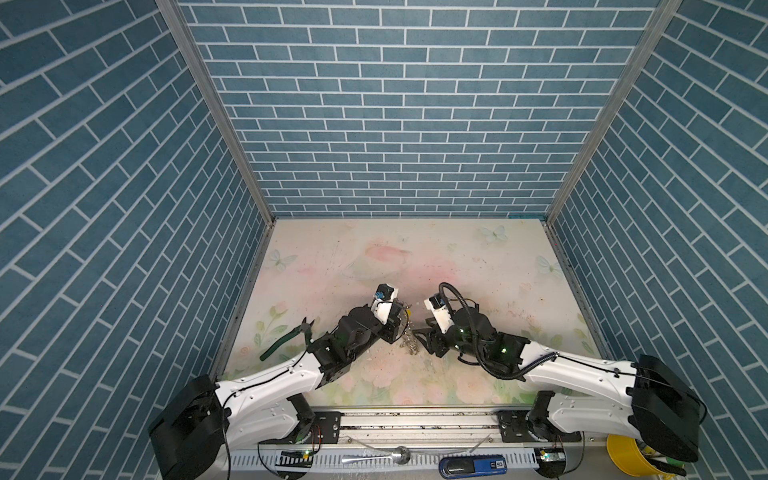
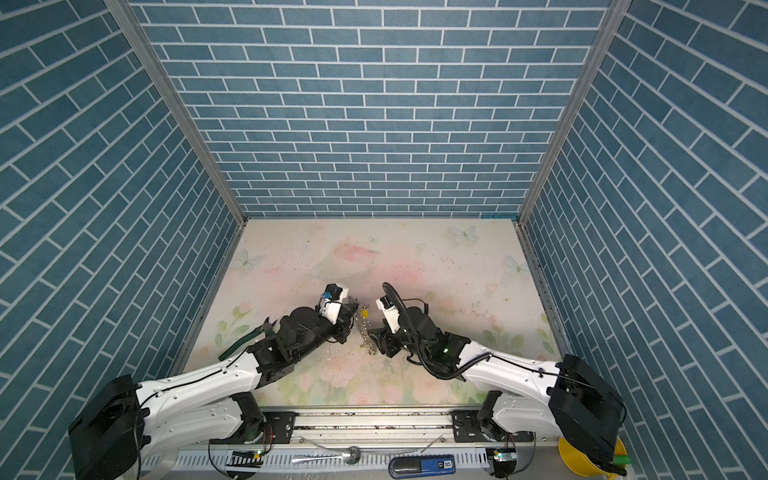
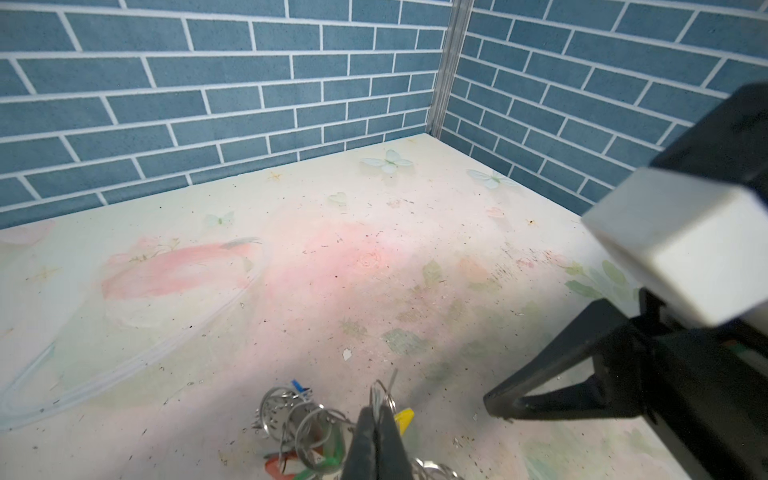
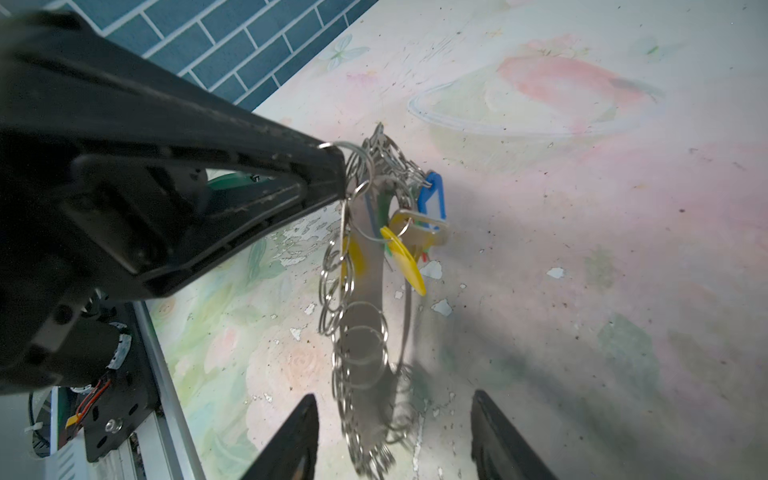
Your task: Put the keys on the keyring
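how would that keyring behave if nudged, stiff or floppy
Probably swings: the keyring hangs from one small ring pinched in the shut left gripper. Its chained rings and the keys look loose, so they would likely shift and tangle. Smooth metal may slip in the open right gripper.

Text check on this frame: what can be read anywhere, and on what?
"SD": white label on the blue device by the front rail; whatever follows is too small to read.
Blue tag and yellow tag: no writing shows.
Nothing else is readable.
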Robot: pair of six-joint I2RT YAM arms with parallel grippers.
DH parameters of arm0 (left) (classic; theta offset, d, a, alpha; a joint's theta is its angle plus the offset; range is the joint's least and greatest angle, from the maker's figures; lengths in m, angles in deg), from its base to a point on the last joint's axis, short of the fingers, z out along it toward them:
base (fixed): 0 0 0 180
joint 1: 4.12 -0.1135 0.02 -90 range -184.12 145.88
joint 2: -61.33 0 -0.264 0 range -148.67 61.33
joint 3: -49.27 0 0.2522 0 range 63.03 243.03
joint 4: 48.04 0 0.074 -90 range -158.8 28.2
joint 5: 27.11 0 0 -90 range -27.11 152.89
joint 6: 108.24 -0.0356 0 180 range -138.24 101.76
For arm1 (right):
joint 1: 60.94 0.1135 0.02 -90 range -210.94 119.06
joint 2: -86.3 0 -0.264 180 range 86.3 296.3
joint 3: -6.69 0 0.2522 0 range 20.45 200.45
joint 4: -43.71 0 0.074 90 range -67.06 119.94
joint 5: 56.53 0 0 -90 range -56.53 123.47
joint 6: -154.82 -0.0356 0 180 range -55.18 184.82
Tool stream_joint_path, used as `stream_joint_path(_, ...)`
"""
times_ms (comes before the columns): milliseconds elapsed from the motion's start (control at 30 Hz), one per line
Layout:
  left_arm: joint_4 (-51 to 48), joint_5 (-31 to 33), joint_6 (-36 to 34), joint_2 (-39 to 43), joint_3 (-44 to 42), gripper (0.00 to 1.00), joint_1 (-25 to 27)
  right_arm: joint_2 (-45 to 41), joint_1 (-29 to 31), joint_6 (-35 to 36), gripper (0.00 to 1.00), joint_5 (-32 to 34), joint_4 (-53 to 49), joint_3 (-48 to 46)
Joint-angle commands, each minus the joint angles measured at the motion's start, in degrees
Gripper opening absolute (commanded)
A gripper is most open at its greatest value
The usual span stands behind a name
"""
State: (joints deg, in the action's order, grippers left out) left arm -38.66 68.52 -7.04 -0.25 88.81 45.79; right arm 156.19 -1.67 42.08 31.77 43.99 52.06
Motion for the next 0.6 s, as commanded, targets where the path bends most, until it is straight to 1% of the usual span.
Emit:
stream_joint_path(0,1.21,1.38,2.14,-0.25,2.24,0.00,0.00,3.82,0.84,-2.31,0.56,0.80,7.68,1.12)
stream_joint_path(167,2.46,0.17,3.55,-0.69,2.28,0.00,-0.03,7.91,0.82,0.21,0.49,4.15,7.78,2.58)
stream_joint_path(267,2.51,0.10,4.25,-0.75,2.35,0.00,0.01,9.24,0.83,0.51,0.41,5.72,7.86,2.84)
stream_joint_path(367,2.70,0.10,4.96,-0.94,2.42,0.00,0.01,10.92,0.83,0.77,0.34,5.31,8.10,3.56)
stream_joint_path(567,1.89,-0.41,5.80,-1.25,3.22,0.00,0.00,12.95,1.11,2.67,0.24,3.19,11.77,3.79)
